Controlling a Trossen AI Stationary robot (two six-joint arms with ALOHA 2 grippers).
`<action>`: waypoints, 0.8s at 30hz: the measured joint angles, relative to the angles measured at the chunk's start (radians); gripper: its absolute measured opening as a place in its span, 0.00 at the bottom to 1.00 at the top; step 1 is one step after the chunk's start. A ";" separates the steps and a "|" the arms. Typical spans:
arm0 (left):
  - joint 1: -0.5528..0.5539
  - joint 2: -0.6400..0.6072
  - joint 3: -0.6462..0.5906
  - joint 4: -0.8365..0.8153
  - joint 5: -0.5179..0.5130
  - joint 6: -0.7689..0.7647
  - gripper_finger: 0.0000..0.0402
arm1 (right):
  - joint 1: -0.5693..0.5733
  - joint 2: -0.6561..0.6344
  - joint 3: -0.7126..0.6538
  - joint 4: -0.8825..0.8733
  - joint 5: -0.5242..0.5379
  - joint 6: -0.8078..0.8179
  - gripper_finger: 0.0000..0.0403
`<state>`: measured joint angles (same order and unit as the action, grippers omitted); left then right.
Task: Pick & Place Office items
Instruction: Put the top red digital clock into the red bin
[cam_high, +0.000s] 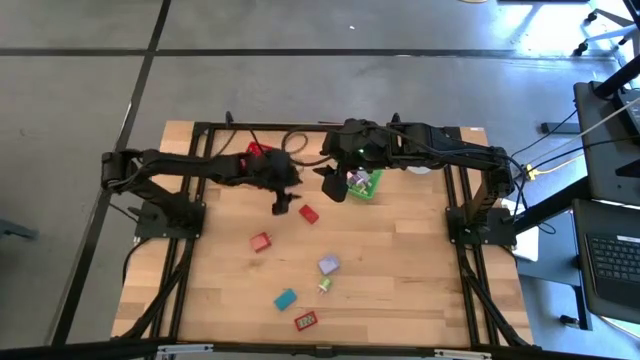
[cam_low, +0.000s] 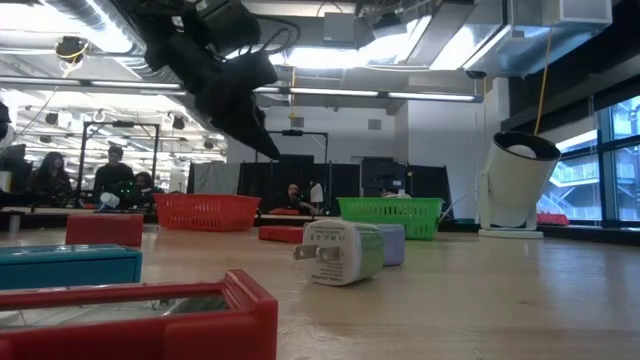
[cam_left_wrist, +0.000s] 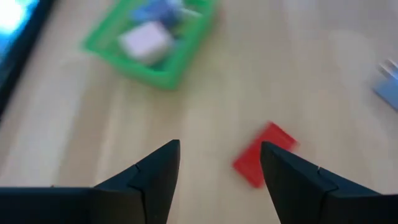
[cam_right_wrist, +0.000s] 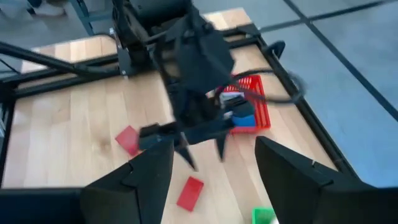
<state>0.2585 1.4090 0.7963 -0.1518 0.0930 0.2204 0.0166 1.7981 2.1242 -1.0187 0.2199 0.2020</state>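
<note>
Nearest my left gripper (cam_left_wrist: 219, 168), a red block (cam_left_wrist: 263, 161) lies flat on the wooden table (cam_high: 400, 290) beside its partly open fingers (nothing held). My right gripper (cam_right_wrist: 211, 163) hovers by the green basket (cam_high: 366, 184), fingers apart, empty.

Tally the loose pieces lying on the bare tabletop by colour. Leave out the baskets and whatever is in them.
Red pieces: 3
Lavender piece: 1
Teal piece: 1
White-and-green piece: 1
Total: 6
</note>
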 joint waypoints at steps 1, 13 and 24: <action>-0.016 0.011 0.000 -0.004 0.011 0.033 0.54 | 0.000 0.000 0.000 -0.011 0.000 0.003 0.57; -0.138 0.200 0.000 0.134 0.032 0.334 0.54 | 0.000 0.000 0.000 -0.104 0.000 0.079 0.57; -0.131 0.331 0.001 0.217 0.051 0.325 0.53 | 0.000 0.001 0.000 -0.108 -0.003 0.097 0.57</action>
<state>0.1279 1.7403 0.7975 0.0653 0.1438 0.5449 0.0167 1.7988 2.1242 -1.1271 0.2169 0.2988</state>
